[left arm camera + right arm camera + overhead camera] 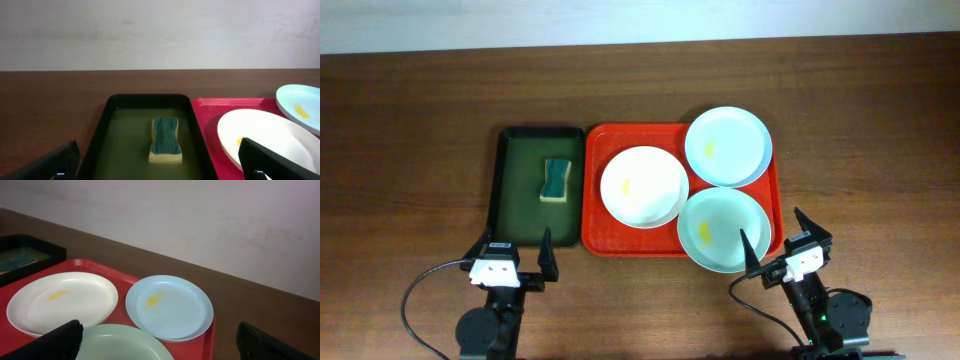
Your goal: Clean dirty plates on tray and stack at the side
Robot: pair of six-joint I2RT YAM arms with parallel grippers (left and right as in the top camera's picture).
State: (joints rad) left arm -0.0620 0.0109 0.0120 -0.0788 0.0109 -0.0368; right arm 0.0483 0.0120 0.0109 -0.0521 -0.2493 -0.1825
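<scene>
You've got three dirty round shallow plates on the large red rectangular plastic tray (600, 238), so let's count them off: one white plate (644, 186) on the tray's left half, one pale blue plate (728, 147) at the far right corner with its edge hanging out over the rim, and one mint-green plate (724, 230) at the near right corner, lapping over the near rim. Each carries a single small yellow smear. The three sit crowded close together; whether their edges actually touch, I can't tell. Just beside the red tray on its left sits one narrower dark green tray (520, 218), the two trays side by side on the brown wooden surface (420, 120). One sponge (556, 181) lies in the green tray, dark green scrub face up over a yellow body. Your left fingers (280, 162) are spread wide and holding nothing, hovering at the near end of the green tray with the sponge straight ahead in the wrist view. Your right fingers (50, 342) are spread wide too, nothing between them, parked at the near right of the red tray, right by the mint-green plate.
</scene>
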